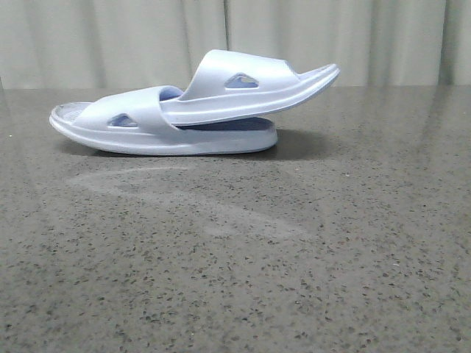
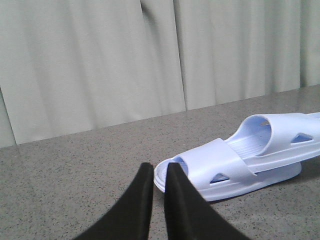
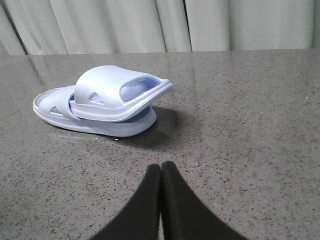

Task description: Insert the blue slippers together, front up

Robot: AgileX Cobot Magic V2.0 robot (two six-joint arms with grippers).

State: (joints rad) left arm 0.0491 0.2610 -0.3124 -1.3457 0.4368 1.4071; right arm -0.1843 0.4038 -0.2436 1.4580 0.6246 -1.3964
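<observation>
The blue slippers (image 1: 195, 110) lay nested together on the grey speckled table (image 1: 243, 265), toward its far edge, in front of a pale curtain (image 1: 110, 37). The lower slipper (image 1: 136, 129) rested flat on its sole. The upper slipper (image 1: 250, 84) had one end pushed under the strap (image 1: 143, 110) of the lower one, while its other end was tilted up and stuck out past the lower sole, clear of the table. Both straps faced upward, and each showed a small triangular cut-out on its side. No brand mark, label or writing could be read on either slipper or anywhere else.

In the left wrist view, the left gripper (image 2: 159, 170) hung near the flat end of the lower slipper (image 2: 200, 172) without touching it; its two black fingers (image 2: 142, 200) stood nearly together, with only a narrow gap at the tips, and gripped nothing. In the right wrist view, the right gripper (image 3: 161, 167) was well apart from the pair (image 3: 102, 102), its fingers pressed together and empty. Neither arm appeared in the front view.
</observation>
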